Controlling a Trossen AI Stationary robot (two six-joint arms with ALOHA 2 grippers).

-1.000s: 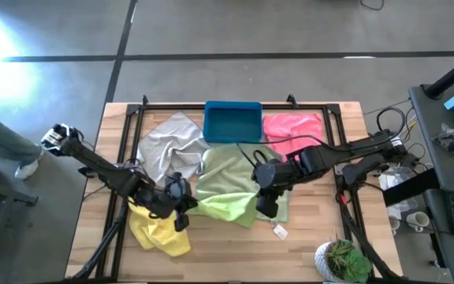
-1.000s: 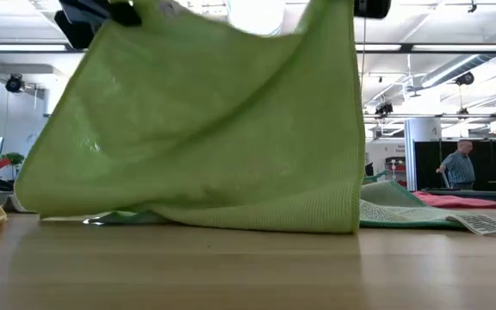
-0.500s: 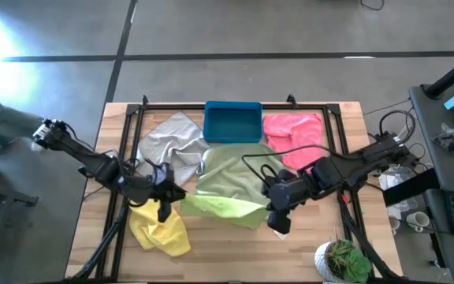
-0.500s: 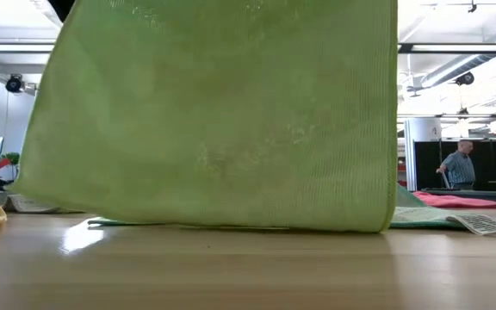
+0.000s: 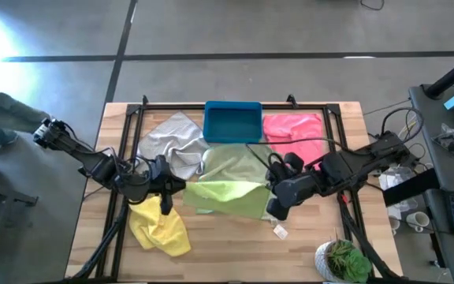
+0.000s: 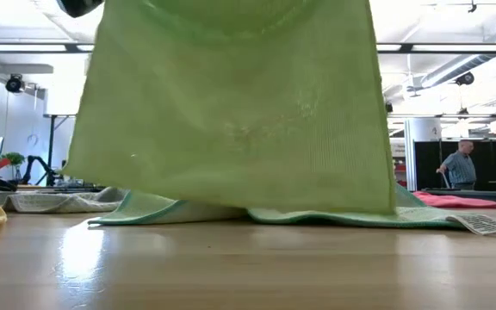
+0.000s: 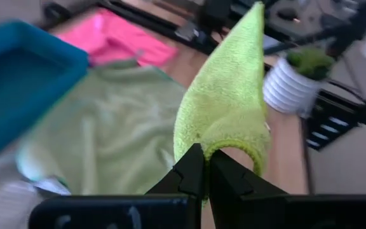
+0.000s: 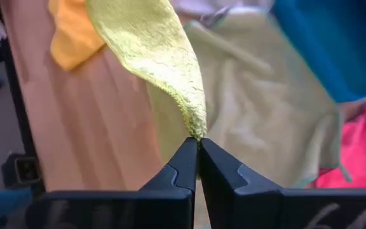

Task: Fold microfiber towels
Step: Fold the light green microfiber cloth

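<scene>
- High view: both dark arms are reaching in high over the table's middle, each pinching one corner of the bright lime green square microfiber towel, which is hanging between them just in front of the blue rectangular plastic bin. The left gripper is sitting in front of the bin and to its left, jaws clenched on the towel's left corner; the right gripper is sitting in front of the bin and to its right, jaws clenched on the other corner.
- High view: the pale sage green towel is lying flat directly in front of the bin, partly under the lime one; the light grey towel is lying crumpled to the bin's left, the pink towel to its right, and the yellow towel is bunched well in front of the bin, to the left. A small white tag is lying on the wooden table; no writing on it can be read.
- Low view: the lime towel is filling most of the picture as a hanging sheet, its lower edge hanging clear above the sage towel. A person is standing far off in the room, unseen from above.
- Left wrist view: the dark fingers are closing tight on a lime corner, with a white potted plant beyond it.
- Right wrist view: the fingers are nipping the towel's tip.
</scene>
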